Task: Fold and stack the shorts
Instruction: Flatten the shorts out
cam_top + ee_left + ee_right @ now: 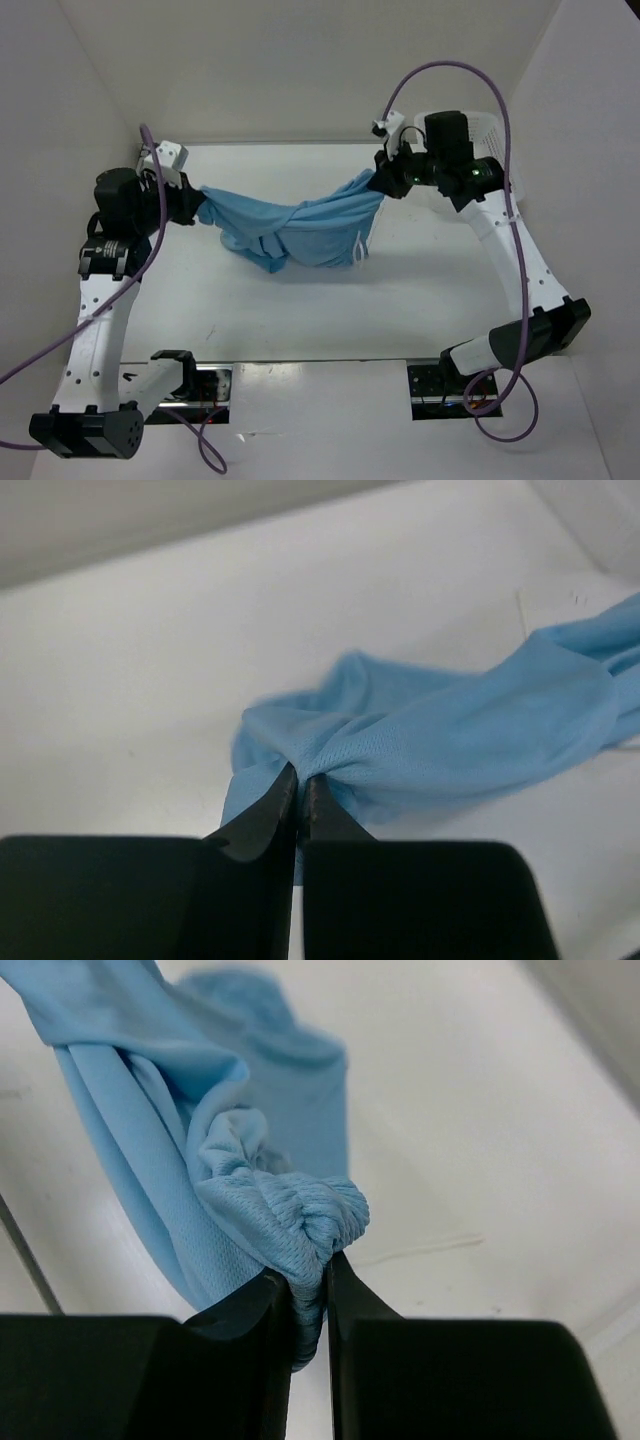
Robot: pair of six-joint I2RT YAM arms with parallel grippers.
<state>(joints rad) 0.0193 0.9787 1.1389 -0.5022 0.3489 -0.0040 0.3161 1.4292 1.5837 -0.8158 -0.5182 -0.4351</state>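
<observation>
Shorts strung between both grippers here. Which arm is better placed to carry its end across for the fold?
Likely the right: the right gripper pinches the bunched waistband squarely. The left gripper holds a thin, twisted end of the shorts, so it would better anchor.

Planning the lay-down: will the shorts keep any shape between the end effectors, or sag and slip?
Likely floppy: the shorts sag and twist between the left end effector and right end effector. Probably light: two small pinches carry them. The gathered waistband in the right pinch should resist slipping.
</observation>
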